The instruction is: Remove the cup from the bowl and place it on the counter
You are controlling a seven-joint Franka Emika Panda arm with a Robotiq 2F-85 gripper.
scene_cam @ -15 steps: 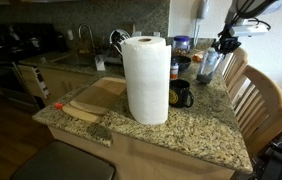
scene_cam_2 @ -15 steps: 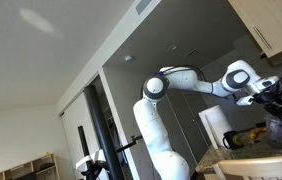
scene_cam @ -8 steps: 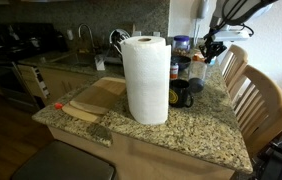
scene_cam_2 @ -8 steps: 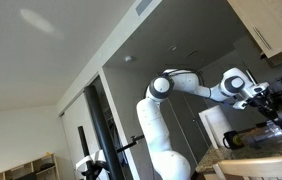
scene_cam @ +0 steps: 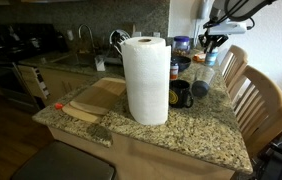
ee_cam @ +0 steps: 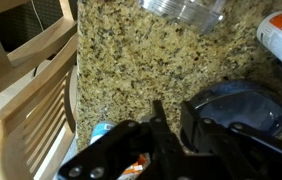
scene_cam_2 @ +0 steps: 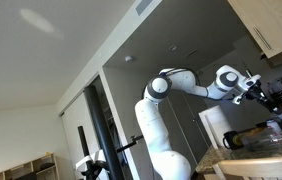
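Exterior view: we find the gripper [scene_cam: 213, 44] raised above the far right part of the counter [scene_cam: 196, 130]. The cup [scene_cam: 203, 78] sits on the counter below it, apart from the fingers and just beside the black mug [scene_cam: 182, 95]. A paper towel roll [scene_cam: 146, 80] stands in front, nearer the camera.

Exterior view from below: we see the arm [scene_cam_2: 181, 85] reach right, with the gripper [scene_cam_2: 259, 92] at the picture's edge (the cup can be made out here).

Wrist view: the fingers [ee_cam: 159, 120] stand parted and hold nothing. The cup [ee_cam: 186, 12] rests on the speckled counter [ee_cam: 131, 70], clear of the dark bowl [ee_cam: 236, 105]. The cup lies on its side. A wooden chair [ee_cam: 31, 95] borders the counter edge.
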